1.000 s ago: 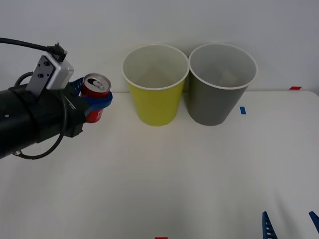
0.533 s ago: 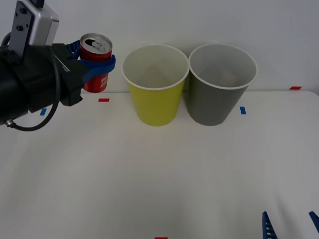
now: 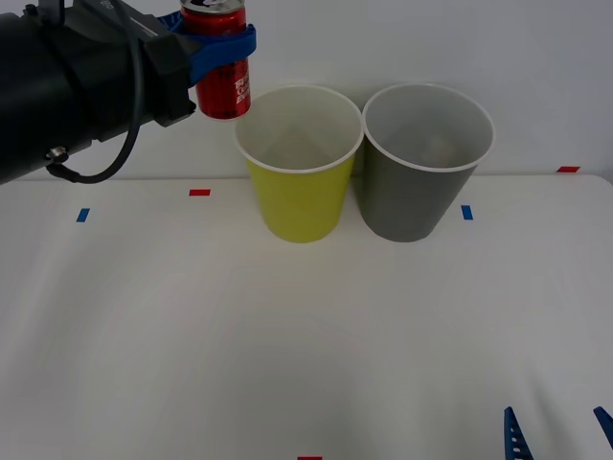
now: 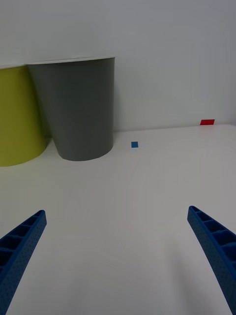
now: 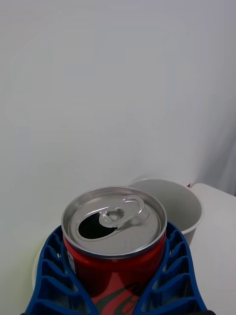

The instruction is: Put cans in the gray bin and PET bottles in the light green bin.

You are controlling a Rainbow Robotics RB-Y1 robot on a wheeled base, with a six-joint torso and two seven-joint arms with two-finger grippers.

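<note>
we note the table (image 3: pixel 306 335) first, with two bins standing side by side at its far edge, touching or nearly so: the green bin (image 3: pixel 299 163) toward our left and the gray bin (image 3: pixel 421 163) toward our right. the relation that matters is this: the can (image 3: pixel 220 81) is held upright in the air, above rim height, just beyond the left edge of the green bin, so the gray bin lies across the green one, further to our right. we judge the coming move must carry the can sideways over the green bin before release, and a drop made too soon would put it in the wrong bin. the left gripper (image 3: pixel 218 46) is clamped around the can, its blue fingers (image 5: pixel 172 275) wrapping both sides, the opened top (image 5: pixel 114 220) facing up. the right gripper (image 4: pixel 118 256) sits low near the table's front edge, spread wide and holding nothing.
</note>
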